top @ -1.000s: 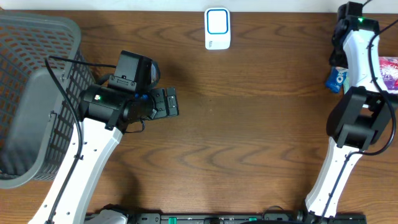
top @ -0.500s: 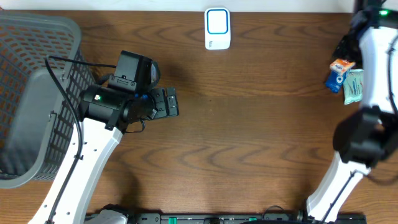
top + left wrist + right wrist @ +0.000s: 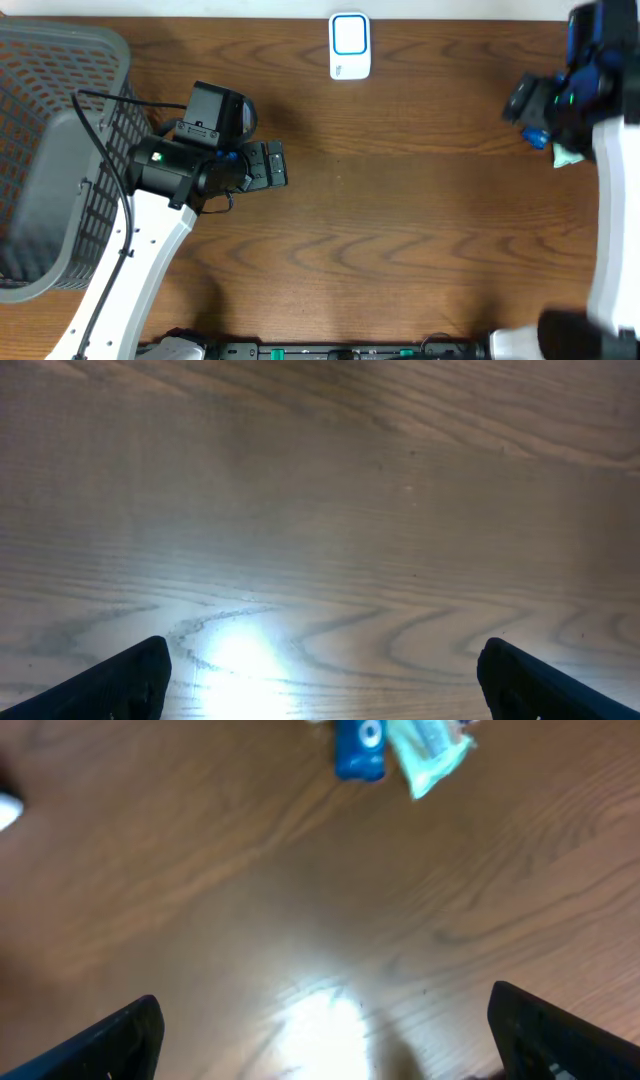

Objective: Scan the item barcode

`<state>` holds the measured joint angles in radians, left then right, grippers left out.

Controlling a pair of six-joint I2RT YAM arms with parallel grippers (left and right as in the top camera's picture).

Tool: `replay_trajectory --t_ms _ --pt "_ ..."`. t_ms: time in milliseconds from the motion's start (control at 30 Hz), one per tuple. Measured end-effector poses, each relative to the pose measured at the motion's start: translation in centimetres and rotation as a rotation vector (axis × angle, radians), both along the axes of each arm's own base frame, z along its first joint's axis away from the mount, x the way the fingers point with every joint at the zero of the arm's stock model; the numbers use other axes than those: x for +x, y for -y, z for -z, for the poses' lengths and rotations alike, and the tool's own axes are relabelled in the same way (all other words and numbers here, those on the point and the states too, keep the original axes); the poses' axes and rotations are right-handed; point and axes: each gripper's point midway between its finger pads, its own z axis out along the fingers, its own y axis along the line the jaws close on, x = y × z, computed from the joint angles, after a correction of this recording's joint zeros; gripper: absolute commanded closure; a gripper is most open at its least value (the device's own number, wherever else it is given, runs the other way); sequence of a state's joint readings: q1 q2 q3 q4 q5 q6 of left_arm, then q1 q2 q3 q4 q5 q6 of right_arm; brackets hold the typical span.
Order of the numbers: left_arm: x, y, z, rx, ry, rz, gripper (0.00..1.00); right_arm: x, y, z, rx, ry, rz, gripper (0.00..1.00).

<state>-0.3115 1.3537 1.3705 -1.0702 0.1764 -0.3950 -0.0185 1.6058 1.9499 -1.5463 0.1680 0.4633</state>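
Four small items lie at the table's right edge, among them a blue packet and a pale green packet touching it. The white scanner with a blue screen stands at the back centre. My right gripper, blurred in the overhead view, hangs open just left of the packets with nothing between its fingers. In the right wrist view both packets lie far ahead of the jaws. My left gripper is open and empty over bare wood at centre left.
A grey mesh basket fills the left edge, beside the left arm. The brown wooden table stretches between the two arms.
The right arm has swung away from the table's far right edge, and its gripper now sits left of the packets with its jaws wider. The left arm has not moved.
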Motion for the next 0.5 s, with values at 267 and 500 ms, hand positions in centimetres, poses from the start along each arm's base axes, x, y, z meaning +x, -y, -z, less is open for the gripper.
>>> replay_trajectory --t_ms 267,500 --pt "0.0 0.0 0.0 0.0 -0.002 0.0 0.02 -8.8 -3.9 -0.9 0.05 0.091 -0.149 0.01" --pt "0.0 0.0 0.0 0.0 -0.001 0.0 0.02 -12.7 -4.9 0.7 0.115 0.026 -0.183 0.01"
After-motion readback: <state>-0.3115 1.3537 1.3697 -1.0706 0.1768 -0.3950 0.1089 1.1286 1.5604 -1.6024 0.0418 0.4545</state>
